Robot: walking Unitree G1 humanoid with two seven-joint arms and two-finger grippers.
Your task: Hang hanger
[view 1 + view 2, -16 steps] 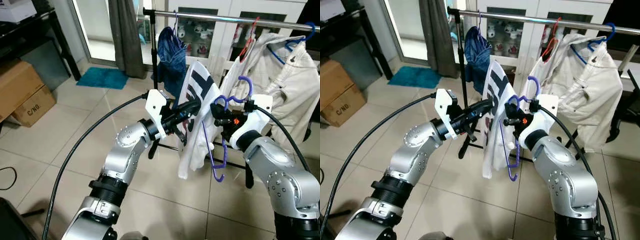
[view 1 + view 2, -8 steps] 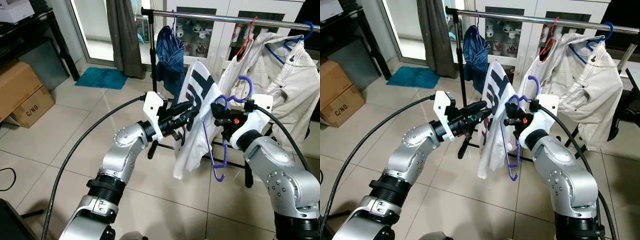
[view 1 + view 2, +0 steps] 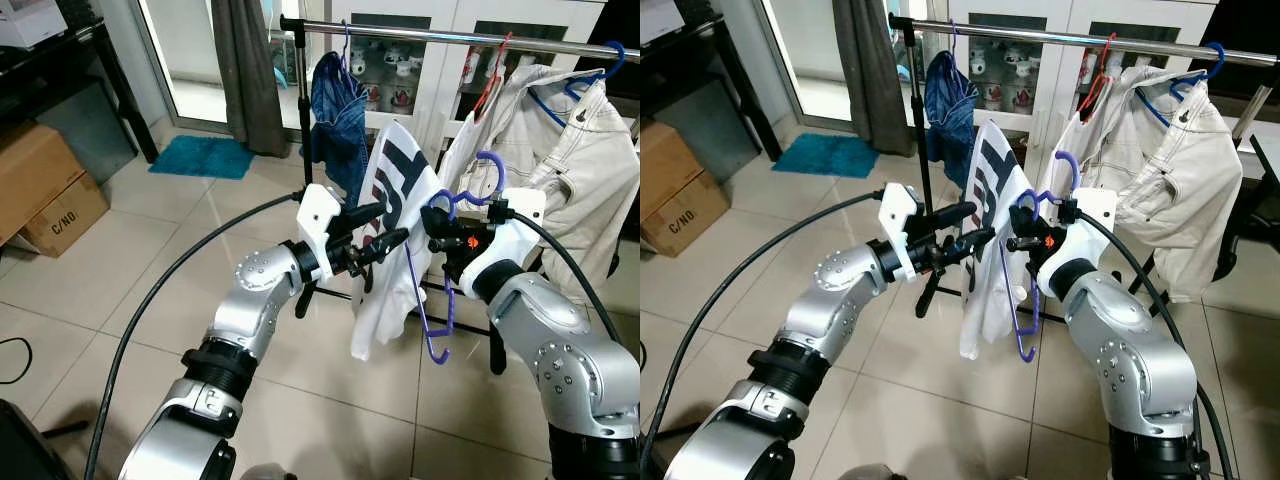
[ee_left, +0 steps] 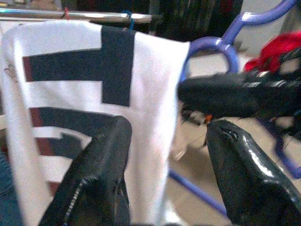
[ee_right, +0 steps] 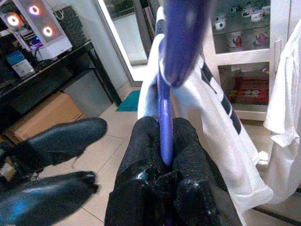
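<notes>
Your right gripper had its jaws pinched on the purple hanger, held upright below the clothes rail. Your left gripper stood just beside it, jaws spread around the edge of the white shirt draped on that hanger.

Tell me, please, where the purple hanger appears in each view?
Left eye: purple hanger, centre right, at the right end effector.
Right eye: centre.
Left wrist: hook at upper right.
Right wrist: between the fingers, running up.
Shared landmark: white shirt.
</notes>
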